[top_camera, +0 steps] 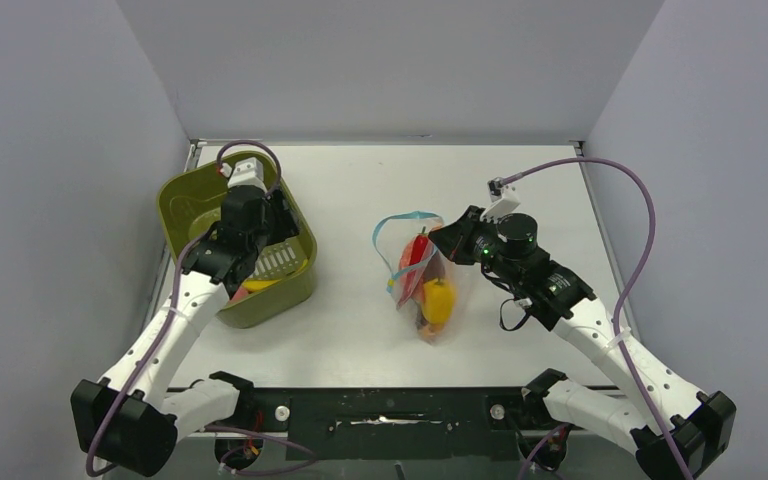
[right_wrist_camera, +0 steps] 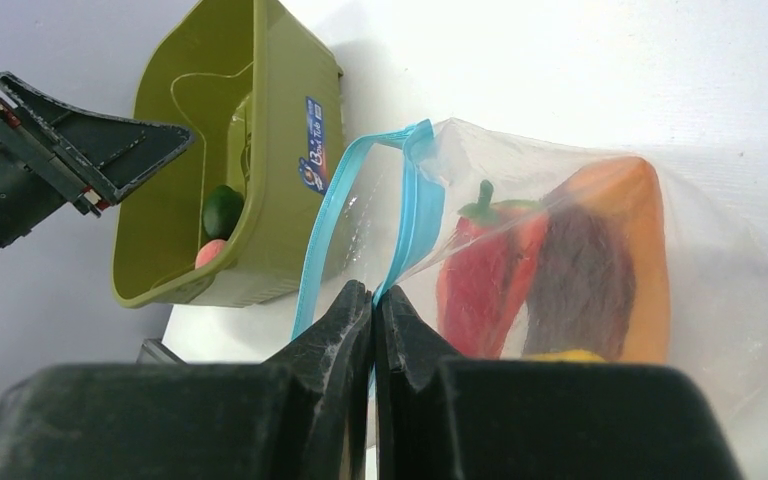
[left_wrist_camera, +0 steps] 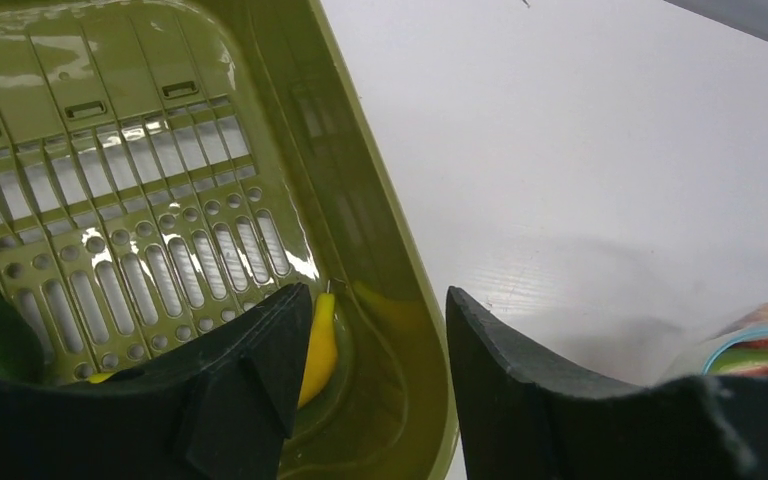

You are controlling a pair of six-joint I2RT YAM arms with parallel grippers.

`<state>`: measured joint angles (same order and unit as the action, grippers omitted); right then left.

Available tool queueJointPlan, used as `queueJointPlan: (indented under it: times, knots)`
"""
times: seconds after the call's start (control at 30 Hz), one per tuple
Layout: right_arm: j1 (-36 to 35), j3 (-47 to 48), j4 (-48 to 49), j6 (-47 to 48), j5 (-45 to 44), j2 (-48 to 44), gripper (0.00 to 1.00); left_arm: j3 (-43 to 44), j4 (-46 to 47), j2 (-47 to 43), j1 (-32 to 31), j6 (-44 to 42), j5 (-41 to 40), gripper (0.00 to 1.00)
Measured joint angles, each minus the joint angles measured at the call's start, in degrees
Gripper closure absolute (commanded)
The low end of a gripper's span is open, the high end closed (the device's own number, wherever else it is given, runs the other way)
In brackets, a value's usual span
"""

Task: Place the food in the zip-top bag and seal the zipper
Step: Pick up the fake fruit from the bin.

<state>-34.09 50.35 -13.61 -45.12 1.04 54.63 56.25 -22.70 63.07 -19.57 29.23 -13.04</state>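
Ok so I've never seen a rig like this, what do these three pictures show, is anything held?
Two robot arms are bolted at the table's near edge. One picture looks down from above; the other two come from a camera on each wrist. On the table sit an olive-green bin and a zip-top bag with a red pepper and other toy food inside. The left gripper hangs open over the bin, holding nothing, a yellow toy below it. The right gripper is shut on the bag's mouth at the blue zipper.

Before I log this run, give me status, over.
Left gripper open over bin, above yellow food. Right gripper shut on bag edge. Zipper unsealed. Path clear.
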Motion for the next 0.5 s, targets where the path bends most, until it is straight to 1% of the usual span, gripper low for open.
queueJointPlan:
  times: [0.13,0.3,0.5]
  knots:
    - [0.0,0.0,-0.2,0.1,0.0,0.1,1.00,0.0,-0.1,1.2,2.0,1.3,0.9,0.54]
    - [0.0,0.0,-0.2,1.1,-0.4,0.8,1.00,0.0,-1.1,1.5,6.8,2.1,1.2,0.54]
    - [0.7,0.7,-1.2,4.7,-1.7,2.1,1.00,-1.0,-2.8,1.7,10.5,2.1,-1.4,0.51]
